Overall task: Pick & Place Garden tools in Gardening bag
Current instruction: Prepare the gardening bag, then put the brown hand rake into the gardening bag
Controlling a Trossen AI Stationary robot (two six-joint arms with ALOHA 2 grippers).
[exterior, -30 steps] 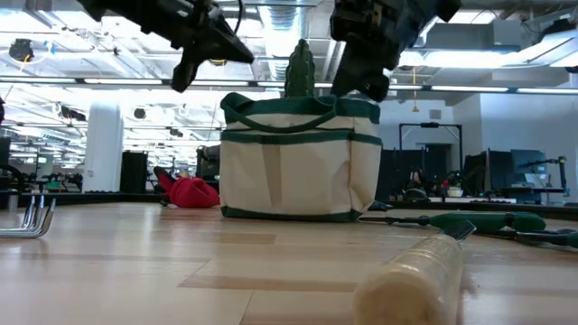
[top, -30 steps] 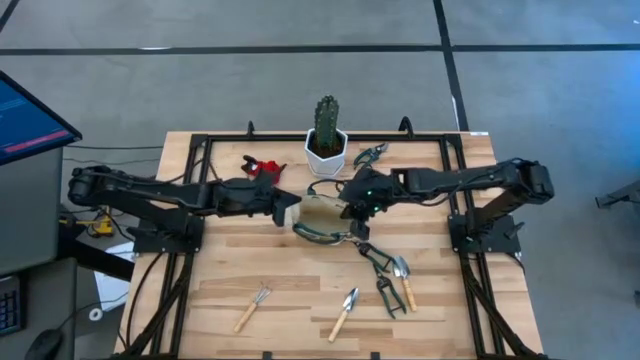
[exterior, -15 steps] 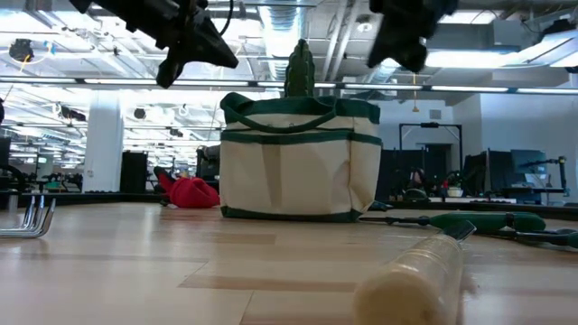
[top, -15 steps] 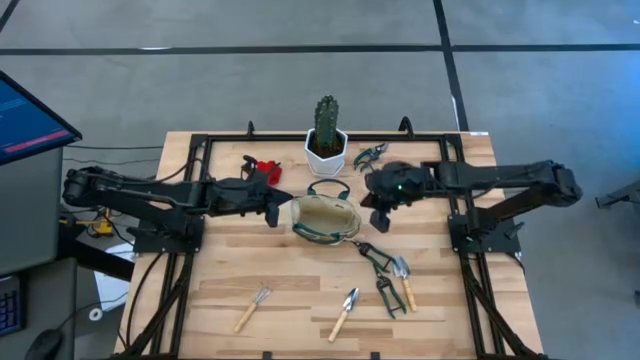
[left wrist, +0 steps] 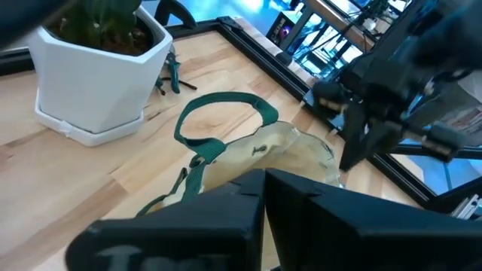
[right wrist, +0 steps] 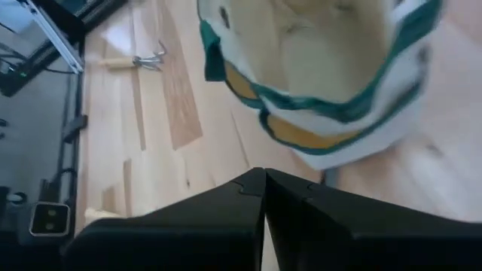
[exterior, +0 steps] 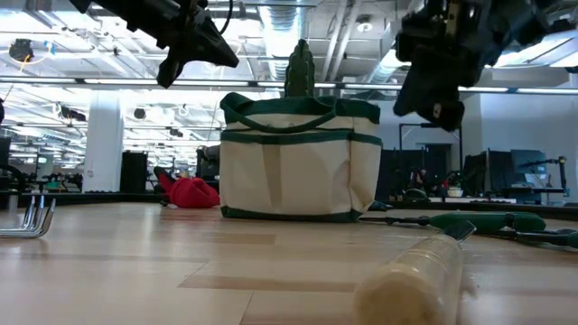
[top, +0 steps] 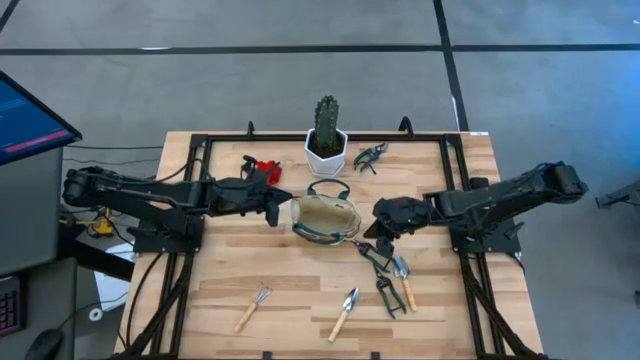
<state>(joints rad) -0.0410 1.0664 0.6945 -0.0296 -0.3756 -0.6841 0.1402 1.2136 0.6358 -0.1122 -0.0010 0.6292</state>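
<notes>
Pale wooden planks make up the table (top: 300, 290), framed by black rails, with grey floor around it. Near the middle stands the gardening bag (top: 325, 218), cream fabric with dark green trim, upright and open-mouthed, its green loop handles drooping over the rim. Behind it sits a green cactus (top: 326, 120) in a white hexagonal pot (top: 326, 152). A red glove-like bundle (top: 265, 168) lies left of the pot, and small dark shears (top: 370, 155) lie to its right.

Nearer the front edge lie a wooden-handled fork (top: 252, 307) and a wooden-handled trowel (top: 344, 312). Right of the bag lie dark pruning shears (top: 378, 261), a green-handled tool (top: 387, 294) and a second trowel (top: 404, 280), close together.

Just left of the bag, the left gripper (top: 275, 207) hangs above the table, fingers pressed together and holding nothing. Just right of the bag, the right gripper (top: 381, 224) hovers above the pruning shears, fingers likewise together and empty.
</notes>
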